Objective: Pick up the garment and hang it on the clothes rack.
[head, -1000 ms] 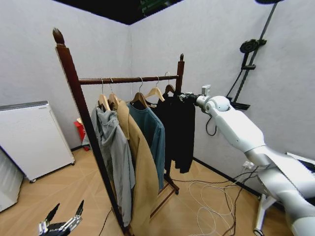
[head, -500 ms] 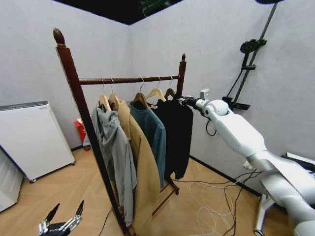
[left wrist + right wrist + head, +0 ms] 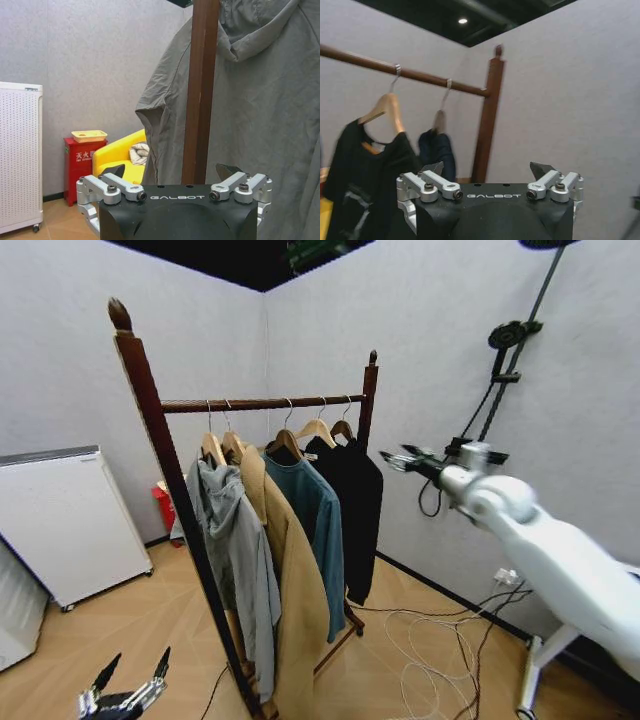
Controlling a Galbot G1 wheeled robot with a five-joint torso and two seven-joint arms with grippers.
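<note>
The word GALBOT is showing in pale letters on the black housing of both wrists, and pale Chinese characters are showing on a small red box (image 3: 81,167) standing by the wall with a shallow yellow tray on top of it; beside it a yellow seat (image 3: 120,155) is holding a crumpled pale cloth.

The clothes rack (image 3: 150,415) is standing in the corner, dark reddish-brown wood with turned knobs on its two posts and a round horizontal bar. The garment (image 3: 357,505) is hanging at the far end of that bar, just beside the far post, limp and matte black on a dark wooden hanger whose metal hook is sitting over the bar. Next to it a teal shirt (image 3: 318,530) is hanging, then a long tan coat (image 3: 290,590) and a grey hooded jacket (image 3: 235,560), soft and creased.

The right gripper (image 3: 400,457) is hovering in the air beside the far post, apart from the garment, its metal fingers spread wide and holding nothing. The left gripper (image 3: 125,687) is hanging low over the wooden floor, near the foot of the near post, its fingers also spread wide and holding nothing.

A white perforated appliance (image 3: 60,520) is standing against the left wall, and a black shower fixture (image 3: 510,340) is running up the right wall
</note>
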